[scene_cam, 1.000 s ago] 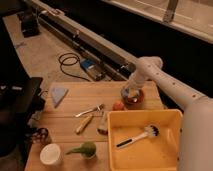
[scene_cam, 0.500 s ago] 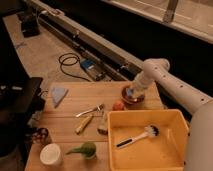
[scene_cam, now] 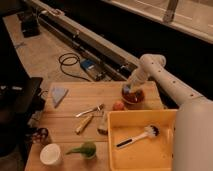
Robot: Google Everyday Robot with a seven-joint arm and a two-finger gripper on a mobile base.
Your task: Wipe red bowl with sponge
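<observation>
The red bowl [scene_cam: 134, 98] stands on the wooden table [scene_cam: 70, 125] at its far right, just behind the yellow tub. My gripper [scene_cam: 128, 90] reaches down from the white arm [scene_cam: 165, 80] into the bowl's left side. A small blue patch at its tip looks like the sponge [scene_cam: 127, 89], pressed against the bowl's inside. The bowl's far rim is partly hidden by the arm.
A small orange ball [scene_cam: 118, 105] lies left of the bowl. A big yellow tub [scene_cam: 142, 142] holds a dish brush [scene_cam: 140, 136]. A light-blue triangular cloth [scene_cam: 58, 94], a metal utensil [scene_cam: 90, 110], a yellow-handled tool [scene_cam: 84, 123], a white cup [scene_cam: 50, 154] and a green object [scene_cam: 84, 148] also lie on the table.
The arm has shifted slightly left and the gripper has moved within the bowl, toward its left rim. The bowl has stayed in place.
</observation>
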